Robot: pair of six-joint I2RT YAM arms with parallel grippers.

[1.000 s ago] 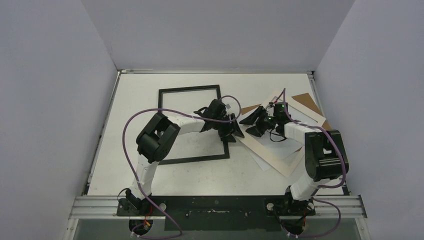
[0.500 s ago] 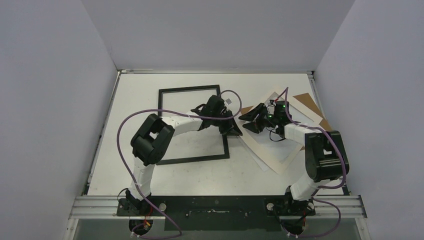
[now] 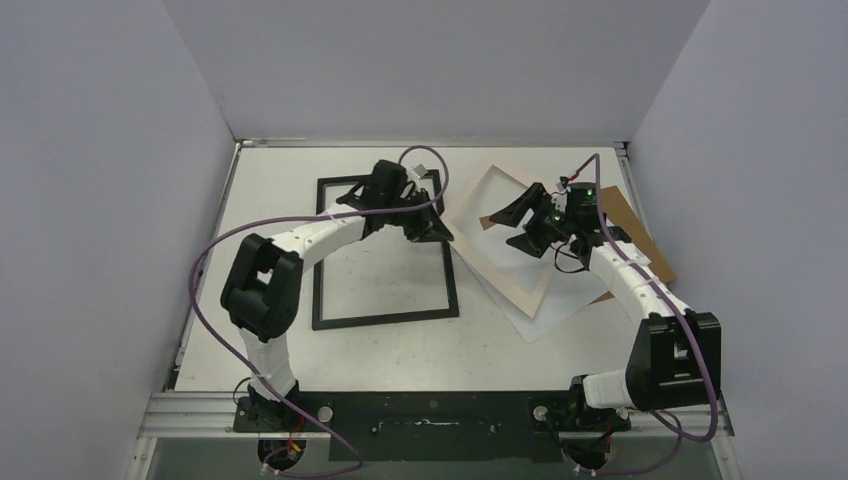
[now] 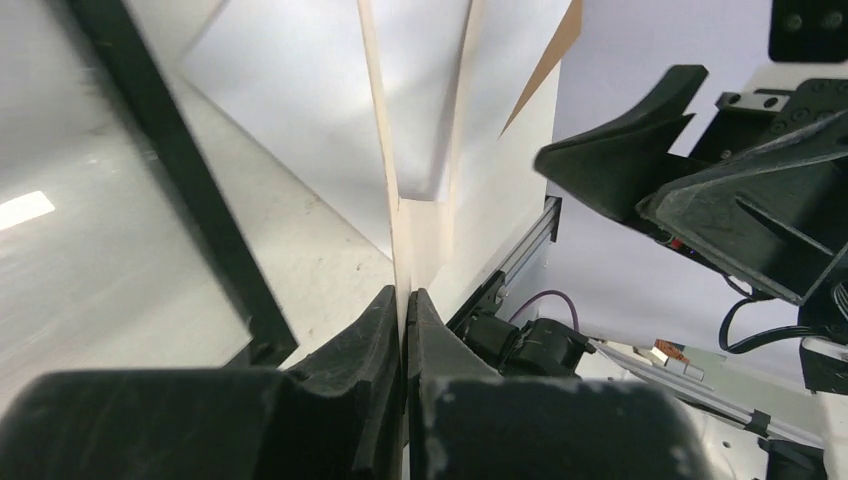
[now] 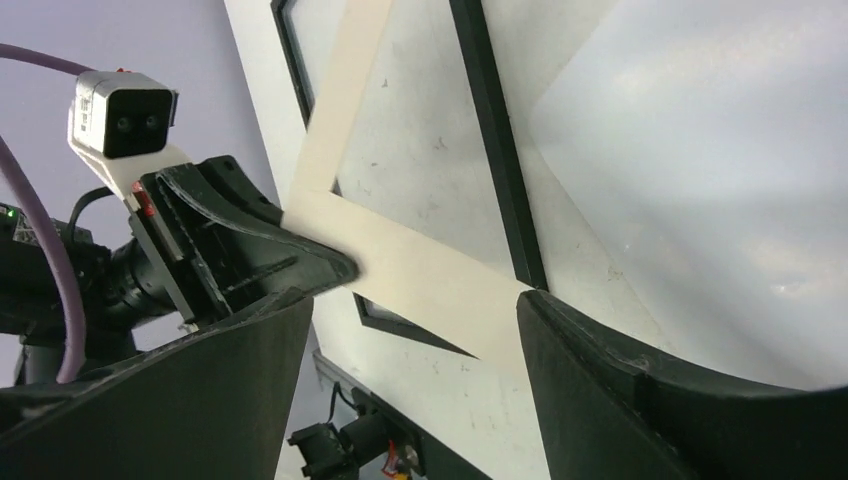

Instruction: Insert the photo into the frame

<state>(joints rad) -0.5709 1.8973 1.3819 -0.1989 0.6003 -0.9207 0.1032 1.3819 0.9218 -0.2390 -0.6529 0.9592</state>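
Observation:
The black frame lies flat at left of centre; one of its bars shows in the right wrist view. My left gripper is shut on a corner of the cream window mat, holding that side up off the table. The mat rises edge-on from the closed jaws. Right of it my right gripper stands open with nothing between its fingers. A white sheet lies under the mat, showing only a plain pale side; I take it for the photo, face down.
Brown cardboard backing lies under the right arm at the far right. The enclosure's grey walls close in the table on three sides. A metal rail with both arm bases runs along the near edge.
My left gripper has shut on the mat's corner and carried it up and toward the far side. The right gripper has opened wider and risen.

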